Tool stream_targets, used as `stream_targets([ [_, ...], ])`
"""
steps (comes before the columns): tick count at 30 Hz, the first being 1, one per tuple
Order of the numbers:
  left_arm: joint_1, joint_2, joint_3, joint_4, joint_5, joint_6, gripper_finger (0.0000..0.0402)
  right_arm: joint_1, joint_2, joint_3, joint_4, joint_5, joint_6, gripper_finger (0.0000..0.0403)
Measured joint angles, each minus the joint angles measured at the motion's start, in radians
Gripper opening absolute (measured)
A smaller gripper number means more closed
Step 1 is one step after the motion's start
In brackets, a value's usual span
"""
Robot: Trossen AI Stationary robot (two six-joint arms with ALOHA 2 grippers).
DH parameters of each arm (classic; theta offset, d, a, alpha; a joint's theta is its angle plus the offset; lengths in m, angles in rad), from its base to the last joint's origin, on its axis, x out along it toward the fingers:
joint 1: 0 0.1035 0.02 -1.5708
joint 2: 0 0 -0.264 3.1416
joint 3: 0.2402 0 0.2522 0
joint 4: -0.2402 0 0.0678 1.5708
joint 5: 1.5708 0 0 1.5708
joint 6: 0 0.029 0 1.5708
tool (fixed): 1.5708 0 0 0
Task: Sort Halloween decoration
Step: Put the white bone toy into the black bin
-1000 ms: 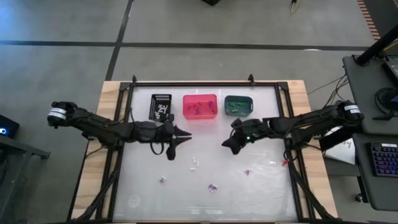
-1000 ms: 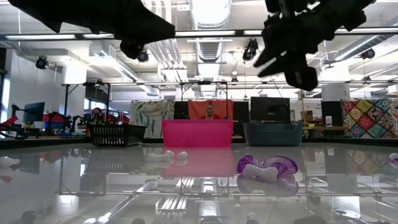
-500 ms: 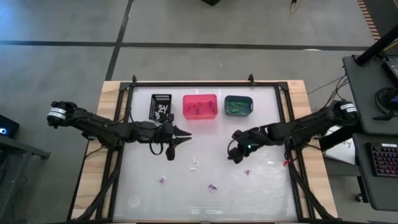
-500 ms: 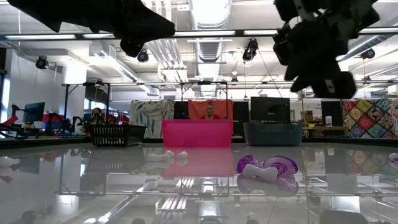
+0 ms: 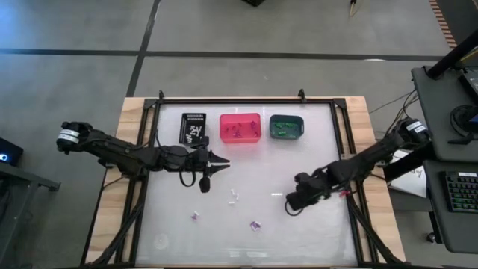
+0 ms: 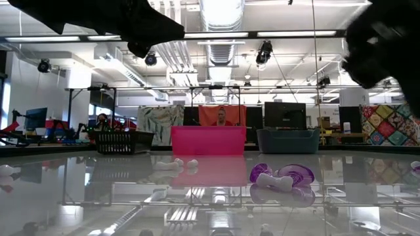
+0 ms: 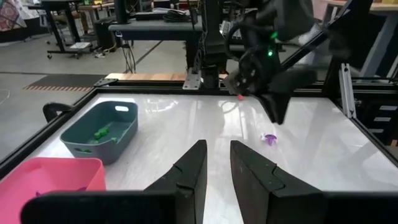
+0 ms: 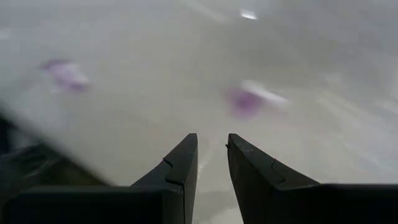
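Small trinkets lie loose on the white table: a white one [image 5: 234,196], a purple one [image 5: 195,216] and another purple one [image 5: 255,225]. My right gripper [image 5: 291,206] hangs over the table's near right part, tipped steeply down, narrowly open and holding nothing. The left wrist view shows a purple trinket [image 7: 270,138] on the table just below its tips; in the right wrist view that trinket [image 8: 245,101] is a blur ahead of the fingers. My left gripper [image 5: 218,163] hovers left of centre, about level, narrowly open and holding nothing [image 7: 216,163].
Along the far edge stand a black bin [image 5: 193,127], a pink bin [image 5: 240,128] holding purple pieces and a teal bin [image 5: 285,126] holding green ones. A metal frame [image 5: 246,99] borders the table. In the low view a purple trinket [image 6: 282,176] lies close.
My right gripper has swung from in front of the teal bin toward the table's near edge and a little right. It has sunk, tipped steeply downward and rolled, and now hangs over a purple trinket. The trinkets have not moved.
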Motion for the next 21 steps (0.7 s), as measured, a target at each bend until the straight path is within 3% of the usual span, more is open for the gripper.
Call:
stream_targets([
  [5,0.002,0.000,0.000,0.000,-0.001,0.002,0.0055,0.036,0.000,0.000,-0.199,-0.020,0.026,0.0079],
  [9,0.002,0.000,0.000,0.001,-0.001,0.002,0.0055,0.066,0.001,0.000,-0.201,0.022,-0.415,0.0079],
  [13,0.002,0.000,0.001,0.001,-0.001,-0.001,0.0055,0.118,0.032,0.000,-0.212,0.132,-0.724,0.0079],
  [17,0.002,0.000,0.001,0.002,-0.001,-0.016,0.0055,0.142,0.069,0.000,-0.218,0.222,-0.828,0.0079],
  [21,0.002,0.000,0.001,0.003,-0.001,-0.023,0.0055,0.140,0.095,0.000,-0.186,0.245,-0.858,0.0079],
])
